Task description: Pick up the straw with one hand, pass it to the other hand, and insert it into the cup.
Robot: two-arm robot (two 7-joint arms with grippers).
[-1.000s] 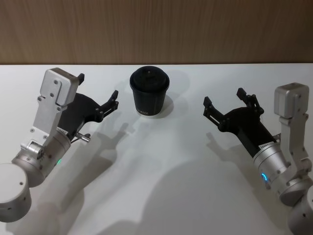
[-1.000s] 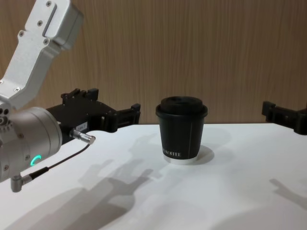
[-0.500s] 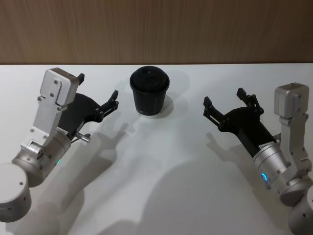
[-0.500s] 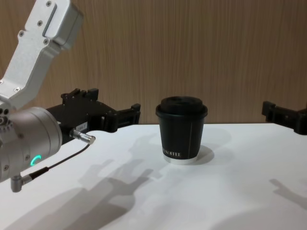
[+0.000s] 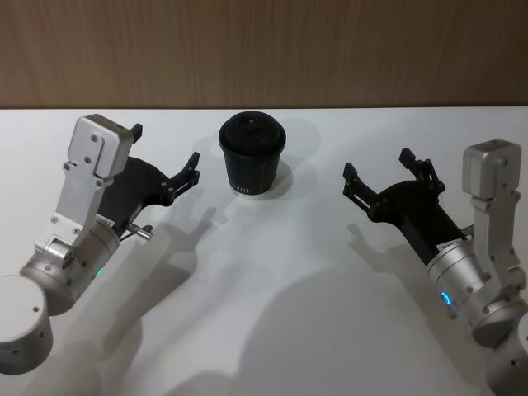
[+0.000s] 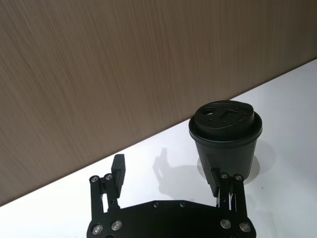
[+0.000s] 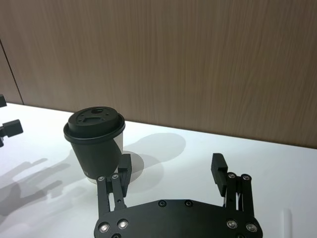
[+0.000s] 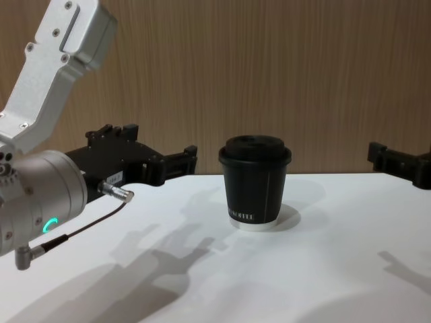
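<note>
cup [image 5: 252,161]: upright on table [image 5: 272,272], lid on, contents hidden
left gripper [image 5: 165,147]: spread, empty, left of cup
right gripper [image 5: 378,165]: spread, empty, right of cup

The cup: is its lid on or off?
On. The black domed lid sits over the rim of the cup, which stands upright on the white table.

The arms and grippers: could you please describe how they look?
Both arms are silver, with cylindrical wrists and boxy links. The left gripper and right gripper are flat black plates with hinged, screwed fingers. The left wrist glows green and carries a thin black cable; the right glows blue.
</note>
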